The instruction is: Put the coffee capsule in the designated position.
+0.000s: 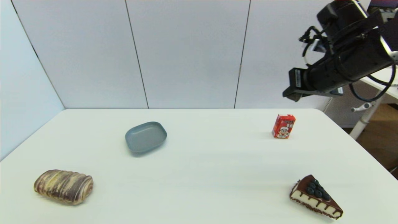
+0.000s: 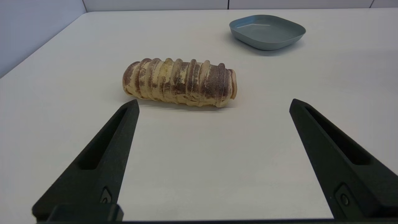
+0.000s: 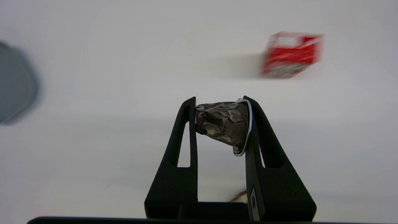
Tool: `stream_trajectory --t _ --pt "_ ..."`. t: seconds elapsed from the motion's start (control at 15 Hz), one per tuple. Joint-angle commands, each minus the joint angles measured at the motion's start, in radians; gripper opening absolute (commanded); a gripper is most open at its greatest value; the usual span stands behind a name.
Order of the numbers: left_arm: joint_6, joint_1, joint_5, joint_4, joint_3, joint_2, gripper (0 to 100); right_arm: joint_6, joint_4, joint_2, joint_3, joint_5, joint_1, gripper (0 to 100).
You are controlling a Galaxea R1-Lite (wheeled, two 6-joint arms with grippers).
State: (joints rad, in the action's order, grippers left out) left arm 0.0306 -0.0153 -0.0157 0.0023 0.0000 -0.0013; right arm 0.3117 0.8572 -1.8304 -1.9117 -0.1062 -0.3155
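Your right end effector (image 3: 222,102) is closed on the coffee capsule (image 3: 222,124), pinched sideways between both fingers, rim against one finger, its foil body crumpled. It hangs high above the white desk (image 1: 211,161), seemingly over the far right part near the red carton (image 1: 283,126), though the wrist view is blurred. Your left end effector (image 2: 214,104) sits low over the desk with its fingers spread wide and holding nothing, facing the bread roll (image 2: 180,81), the grey-blue tray (image 2: 267,31) beyond. A cake slice (image 1: 315,196) lies near right.
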Motion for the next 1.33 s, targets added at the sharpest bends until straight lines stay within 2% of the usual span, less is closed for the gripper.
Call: stream_trajectory --t 0.07,0.13,0.27,0.33,0.87,1.33 --pt "0.000 0.000 0.000 0.001 0.000 0.000 100 -0.217 -0.018 -0.023 0.033 0.151 0.257 0" --pt "0.000 0.000 0.000 -0.001 0.000 0.001 100 -0.241 -0.070 -0.055 0.033 0.161 0.302 0" --pt "0.000 0.000 0.000 0.001 0.000 0.000 100 -0.249 -0.158 -0.125 0.036 0.163 0.337 0" --pt "0.000 0.000 0.000 0.001 0.000 0.001 100 -0.249 -0.167 -0.153 0.042 0.163 0.346 0" --pt "0.000 0.000 0.000 -0.001 0.000 0.001 100 -0.292 -0.173 -0.230 0.143 0.154 0.386 0" --pt "0.000 0.000 0.000 -0.001 0.000 0.001 100 -0.290 -0.176 -0.276 0.143 0.152 0.388 0"
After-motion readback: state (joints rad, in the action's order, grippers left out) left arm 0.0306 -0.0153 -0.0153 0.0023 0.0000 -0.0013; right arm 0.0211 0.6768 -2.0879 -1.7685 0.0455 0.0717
